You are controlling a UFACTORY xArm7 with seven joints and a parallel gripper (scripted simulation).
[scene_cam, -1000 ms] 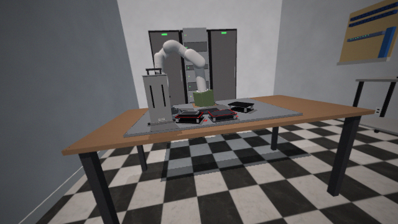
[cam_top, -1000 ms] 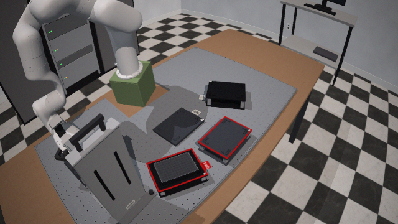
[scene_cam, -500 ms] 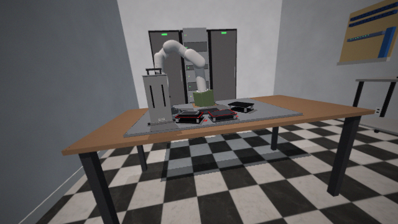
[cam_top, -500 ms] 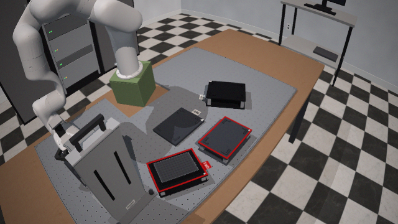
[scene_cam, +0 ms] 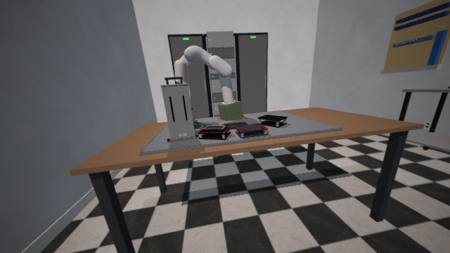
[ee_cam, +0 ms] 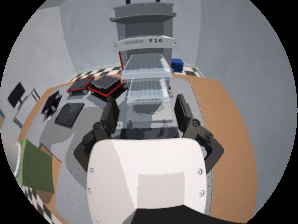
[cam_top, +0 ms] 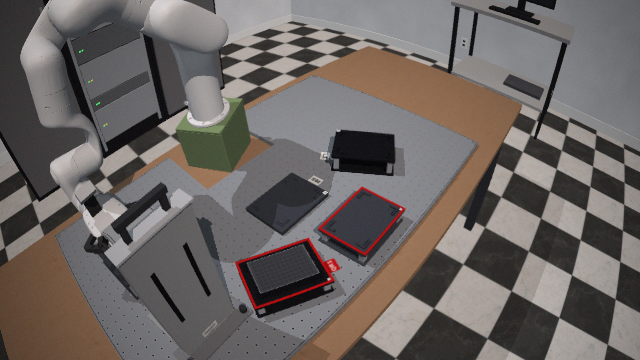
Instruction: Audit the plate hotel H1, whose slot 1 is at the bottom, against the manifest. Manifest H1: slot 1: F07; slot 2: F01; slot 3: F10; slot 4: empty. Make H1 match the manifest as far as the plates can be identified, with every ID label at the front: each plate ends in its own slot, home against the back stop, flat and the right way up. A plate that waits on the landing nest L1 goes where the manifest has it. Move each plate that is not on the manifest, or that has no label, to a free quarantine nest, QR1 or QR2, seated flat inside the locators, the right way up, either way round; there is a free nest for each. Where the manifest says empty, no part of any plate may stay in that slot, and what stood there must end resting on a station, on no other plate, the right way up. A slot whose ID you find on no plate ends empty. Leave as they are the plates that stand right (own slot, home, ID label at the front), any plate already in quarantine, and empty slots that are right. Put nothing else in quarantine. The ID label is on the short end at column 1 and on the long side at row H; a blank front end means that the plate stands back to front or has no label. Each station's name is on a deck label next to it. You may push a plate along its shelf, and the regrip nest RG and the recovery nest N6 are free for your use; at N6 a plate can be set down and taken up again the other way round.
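On grey deck mat (cam_top: 380, 107), keep gripper (ee_cam: 148, 119) jaws wide apart and empty, level with plate hotel (cam_top: 170, 260) shelf front, then ease straight in.

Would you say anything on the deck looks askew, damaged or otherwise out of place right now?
Nothing stands out. The plate sits flat inside its red-edged nest, the other red-edged nest holds no plate, and the open claw faces the plate hotel with nothing between its fingers.
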